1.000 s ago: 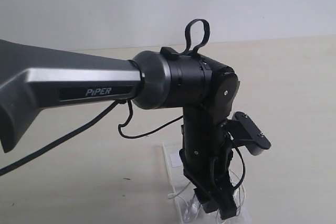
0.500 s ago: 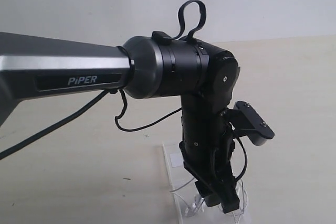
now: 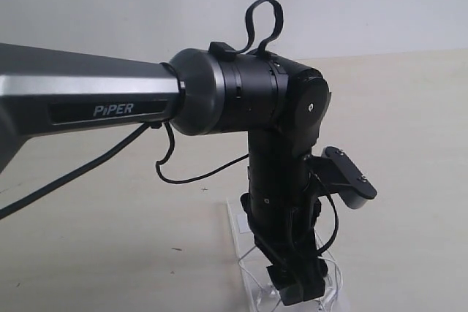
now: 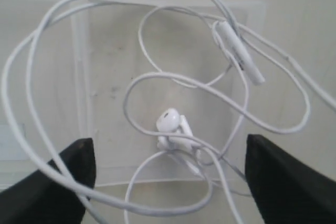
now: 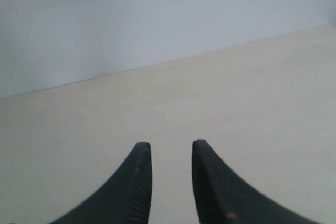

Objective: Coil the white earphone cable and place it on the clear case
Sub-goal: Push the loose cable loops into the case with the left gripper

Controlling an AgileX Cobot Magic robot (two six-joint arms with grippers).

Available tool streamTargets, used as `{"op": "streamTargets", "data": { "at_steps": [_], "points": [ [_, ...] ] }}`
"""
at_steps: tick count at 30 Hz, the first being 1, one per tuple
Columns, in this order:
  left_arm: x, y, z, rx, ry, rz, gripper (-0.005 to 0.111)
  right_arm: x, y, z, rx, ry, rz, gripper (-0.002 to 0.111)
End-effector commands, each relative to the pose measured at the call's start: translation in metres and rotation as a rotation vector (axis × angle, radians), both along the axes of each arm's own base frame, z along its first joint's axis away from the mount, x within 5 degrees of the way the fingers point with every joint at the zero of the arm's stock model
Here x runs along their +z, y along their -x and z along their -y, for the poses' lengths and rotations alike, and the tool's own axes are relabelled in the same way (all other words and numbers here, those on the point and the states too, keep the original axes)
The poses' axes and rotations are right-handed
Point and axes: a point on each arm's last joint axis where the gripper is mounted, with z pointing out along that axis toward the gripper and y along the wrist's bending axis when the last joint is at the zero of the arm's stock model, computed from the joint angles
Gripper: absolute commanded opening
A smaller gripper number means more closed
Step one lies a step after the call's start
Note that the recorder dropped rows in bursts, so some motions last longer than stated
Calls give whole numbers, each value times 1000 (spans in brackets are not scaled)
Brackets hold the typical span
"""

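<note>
The white earphone cable (image 4: 173, 82) lies in loose tangled loops on the clear case (image 4: 105, 61). Its two earbuds (image 4: 169, 120) sit together near the middle and its inline remote (image 4: 239, 51) lies toward one side. My left gripper (image 4: 168, 141) hangs open just above the pile, its dark fingers (image 4: 73, 174) wide apart on either side of the earbuds, gripping nothing. In the exterior view the left gripper (image 3: 296, 290) points down over the case (image 3: 235, 226), with bits of cable (image 3: 252, 277) showing beside it. My right gripper (image 5: 170, 144) holds nothing, its jaws a narrow gap apart.
The left arm's big grey-and-black body (image 3: 219, 104) fills the exterior view, and its thick black cable (image 3: 190, 177) droops over the beige table (image 3: 102, 239). A pale wall (image 5: 131, 19) stands behind the table. The right wrist view shows only bare tabletop (image 5: 236, 87) and the wall.
The left arm's wrist has drifted a little to the left and the gripper has opened wider over the case. The cable stays on the case.
</note>
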Motion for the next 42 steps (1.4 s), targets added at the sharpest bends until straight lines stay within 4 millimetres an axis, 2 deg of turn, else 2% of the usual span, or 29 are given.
{"op": "streamTargets", "data": {
  "at_steps": [1,5,12,20,42],
  "points": [
    [7,-3,2,11,46,19,75,-7,0,-4,48,7,8,27],
    [6,-5,3,43,47,34,76,-6,-1,-4,64,24,27,27],
    [6,-8,2,46,43,67,86,-5,-1,-5,66,21,28,27],
    [5,-12,-5,71,-32,118,86,-5,-1,-5,69,19,29,27],
    [11,-12,-9,43,-68,135,86,-5,-1,-6,80,15,34,27]
  ]
}}
